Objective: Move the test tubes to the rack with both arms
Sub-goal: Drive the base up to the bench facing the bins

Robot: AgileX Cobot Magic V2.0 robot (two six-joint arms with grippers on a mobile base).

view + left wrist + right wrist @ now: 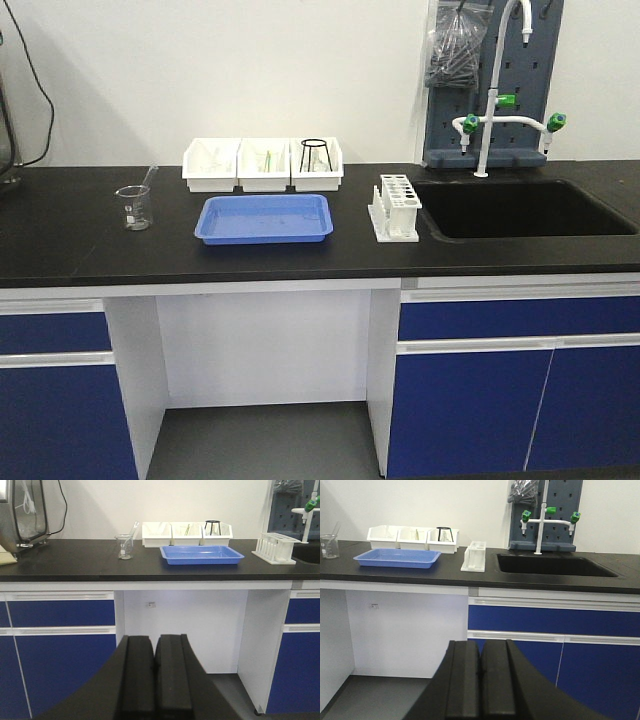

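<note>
The white rack (pixel 397 207) stands on the black bench between the blue tray and the sink; it also shows as the rack (pixel 274 547) and the rack (pixel 474 556). Slim clear test tubes (pixel 212 153) lie faintly visible in the left white bin, and more tubes (pixel 266 158) lie in the middle bin. Neither arm appears in the front view. My left gripper (pixel 155 642) is shut and empty, held low before the cabinet fronts, well short of the bench. My right gripper (pixel 480 647) is likewise shut with nothing in it, below bench height.
A row of white bins (pixel 264 183) sits at the back, the right one holding a black wire ring stand (pixel 316 155). A blue tray (pixel 264 218) lies in front. A beaker (pixel 134 207) with a rod stands left. The sink (pixel 520 208) and faucet (pixel 500 100) are right.
</note>
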